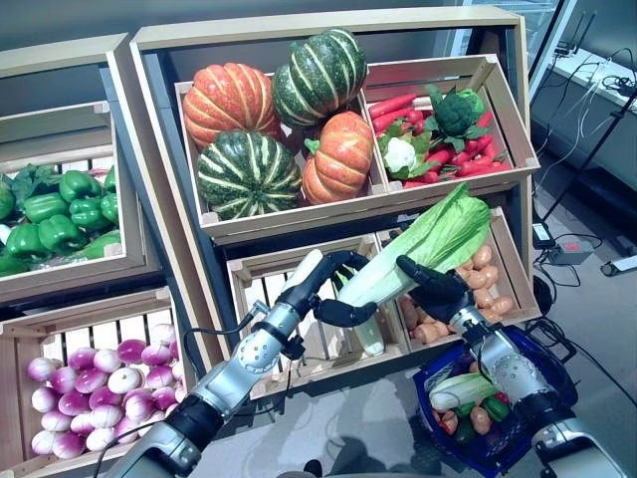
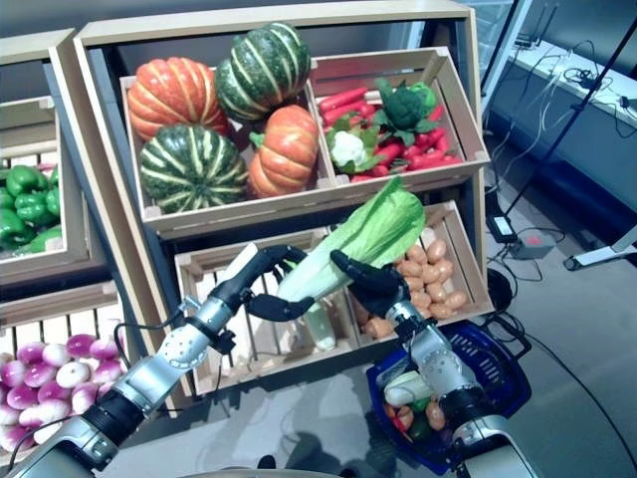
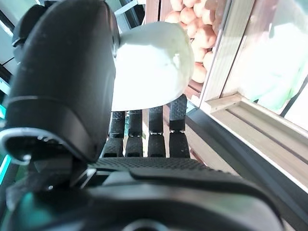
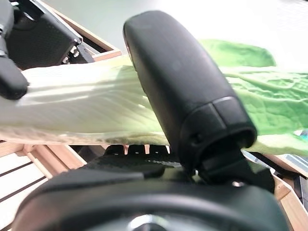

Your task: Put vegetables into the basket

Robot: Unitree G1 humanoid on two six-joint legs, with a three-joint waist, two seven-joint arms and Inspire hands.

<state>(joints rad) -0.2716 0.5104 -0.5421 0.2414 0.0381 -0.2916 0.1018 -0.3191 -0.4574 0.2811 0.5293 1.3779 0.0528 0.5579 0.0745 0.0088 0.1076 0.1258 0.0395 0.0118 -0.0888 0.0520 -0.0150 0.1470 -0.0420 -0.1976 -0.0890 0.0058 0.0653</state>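
A long Chinese cabbage (image 1: 430, 242) with a white stalk and green leaves hangs slanted in front of the lower shelf crates. My left hand (image 1: 320, 287) is shut on its white stalk end (image 3: 150, 67), thumb on one side and fingers (image 3: 155, 131) on the other. My right hand (image 1: 438, 289) is open around the cabbage's middle (image 4: 91, 108), its thumb (image 4: 183, 82) lying across the leaves. The dark blue basket (image 1: 563, 378) sits low at the right, under my right forearm, and holds a pale cabbage and several small vegetables.
Wooden shelf crates hold pumpkins (image 1: 269, 119), carrots with broccoli and cauliflower (image 1: 438, 134), potatoes (image 1: 480, 279), green peppers (image 1: 60, 214) and purple-white turnips (image 1: 100, 383). A slatted crate (image 1: 269, 289) stands behind my left hand. Cables and a power box (image 1: 567, 249) lie on the floor at right.
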